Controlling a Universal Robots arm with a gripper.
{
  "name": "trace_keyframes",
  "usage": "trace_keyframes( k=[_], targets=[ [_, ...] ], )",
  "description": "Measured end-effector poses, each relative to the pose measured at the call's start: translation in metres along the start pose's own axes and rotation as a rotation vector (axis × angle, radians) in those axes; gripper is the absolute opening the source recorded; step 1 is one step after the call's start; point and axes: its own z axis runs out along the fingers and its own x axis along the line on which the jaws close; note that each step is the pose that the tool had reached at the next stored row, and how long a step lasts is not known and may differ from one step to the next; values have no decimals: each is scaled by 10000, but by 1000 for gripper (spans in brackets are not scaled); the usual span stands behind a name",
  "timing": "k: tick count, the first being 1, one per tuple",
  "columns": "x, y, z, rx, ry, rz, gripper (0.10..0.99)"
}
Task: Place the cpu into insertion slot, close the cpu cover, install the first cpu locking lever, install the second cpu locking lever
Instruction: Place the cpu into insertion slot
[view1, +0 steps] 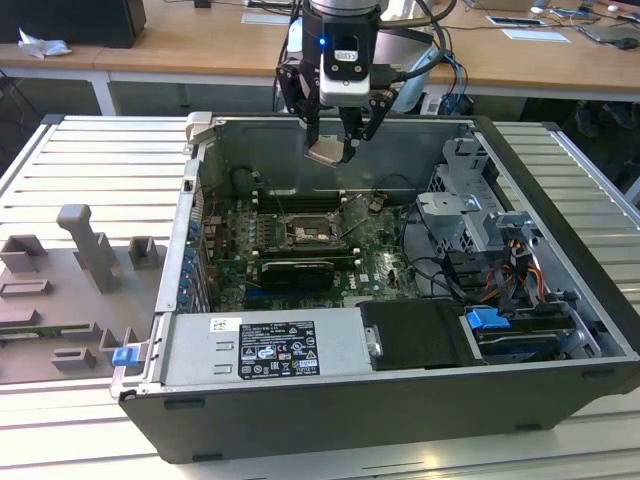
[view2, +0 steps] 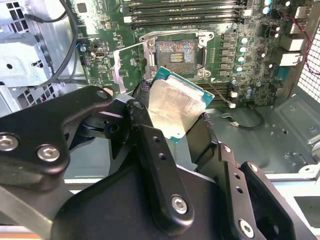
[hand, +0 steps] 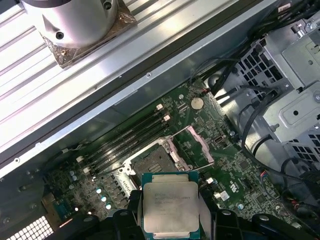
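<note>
Holding the cpu by two opposite edges, my gripper is still wide open on it. A black finger presses each side, and the fingers leave the pale silver-beige top bare between them. The chip sits tilted in my grasp, with a thin line of its green edge showing around the metal top. In the exterior view it hangs in the air inside the computer case, up near the far wall. It is well above the motherboard and touches nothing but me.

Below it lies the insertion slot, a dark square with a silvery rim and its contact field uncovered. The cpu cover stands swung open beside the slot (a thin silvery frame, hinged up off the socket). In the exterior view the cover rises at the slot's side towards the exterior view's right.

Just beyond the slot run the long narrow memory slots, side by side. On the near side of the slot in the exterior view sits a black ribbed card. Nearer than that, the grey box of the power supply sits along the case's front wall. A metal drive cage with loose cables fills the case's end at the exterior view's right.

The case rests on a ribbed metal surface. Grey fixtures stand on it at the exterior view's left, well apart from me.
</note>
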Motion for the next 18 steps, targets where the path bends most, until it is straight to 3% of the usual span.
trace_keyframes(
  k=[18],
  targets=[
    [0,0,6,-8,-39,441,541]
  ],
)
